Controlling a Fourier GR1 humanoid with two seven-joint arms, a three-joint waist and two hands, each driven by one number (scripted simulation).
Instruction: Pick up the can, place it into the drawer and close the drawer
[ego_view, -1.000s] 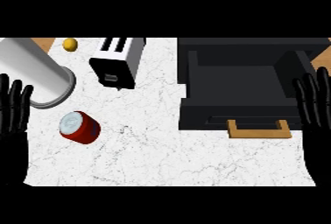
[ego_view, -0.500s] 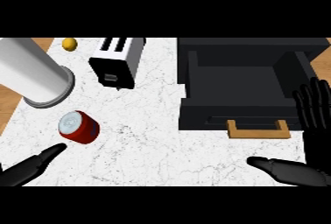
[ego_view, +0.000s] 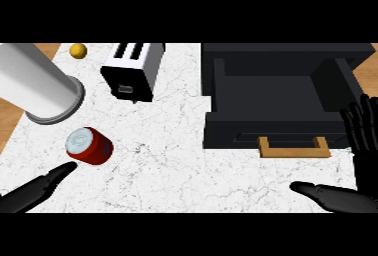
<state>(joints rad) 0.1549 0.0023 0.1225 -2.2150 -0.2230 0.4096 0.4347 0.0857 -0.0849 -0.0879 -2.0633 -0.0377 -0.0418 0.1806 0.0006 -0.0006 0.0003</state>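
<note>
Can (ego_view: 89, 145), red, silver-topped: lies tilted left of the open drawer (ego_view: 280, 95), probably light, rigid, smooth-walled and prone to roll; best taken across its sides; left hand (ego_view: 33, 192) nearby, fingers straight, holding nothing; right hand (ego_view: 354, 150) likewise released.

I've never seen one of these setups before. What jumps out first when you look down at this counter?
Most striking is the big black drawer, standing open at the right with a tan handle on its front. Next comes the red can, standing alone on the white marble counter at the left, below a tall grey cylinder and a toaster. A black robot hand points toward the can from the lower left.
</note>
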